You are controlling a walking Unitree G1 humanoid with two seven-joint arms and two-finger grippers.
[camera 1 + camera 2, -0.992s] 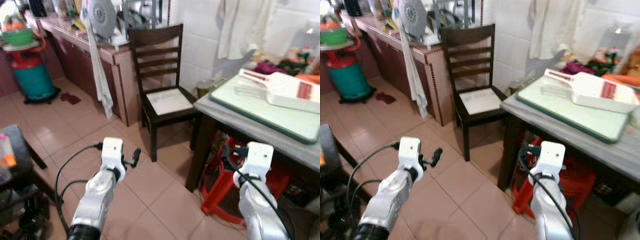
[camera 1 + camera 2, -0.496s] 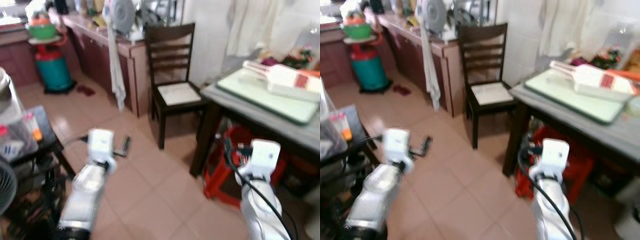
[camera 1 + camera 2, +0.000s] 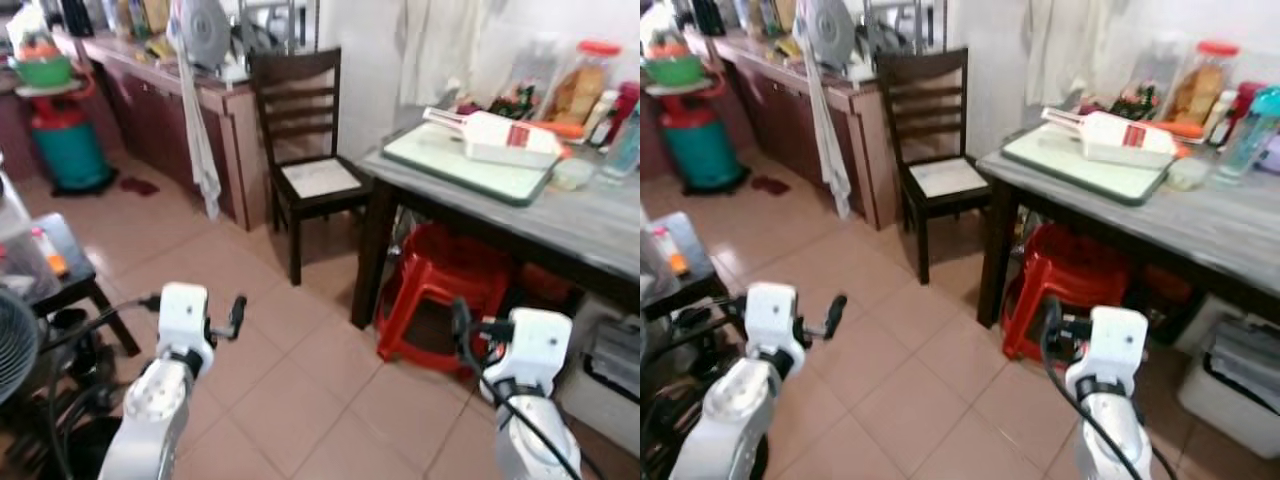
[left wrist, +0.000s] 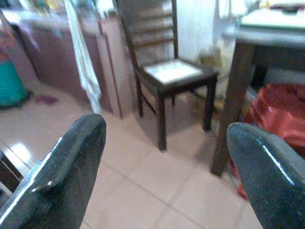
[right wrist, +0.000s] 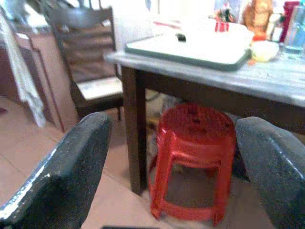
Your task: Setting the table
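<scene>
The grey-topped table point(image 3: 585, 205) stands to my front right. On it lies a pale green tray point(image 3: 470, 170) with a white scoop-shaped container point(image 3: 495, 135) on top. Beside the tray are a small bowl point(image 3: 572, 172), a red-lidded jar point(image 3: 583, 80) and a blue bottle point(image 3: 1245, 130). My left gripper point(image 4: 167, 131) is held at about table height over the tiled floor, open and holding nothing, facing the dark wooden chair point(image 4: 167, 71). My right gripper point(image 5: 174, 126) is open too, higher than the red stool point(image 5: 193, 157) under the table, well short of the table edge.
A kitchen counter point(image 3: 190, 85) with a hanging white cloth point(image 3: 195, 140) runs along the back left. A teal gas cylinder point(image 3: 65, 145) stands by it. A small dark stand point(image 3: 60, 270) is at my left, a white box point(image 3: 1230, 385) at the right.
The camera has shifted, so more of the table's right end, with jars and bottle, has come into view. Both arms stay held out at about table height in front, fingers apart.
</scene>
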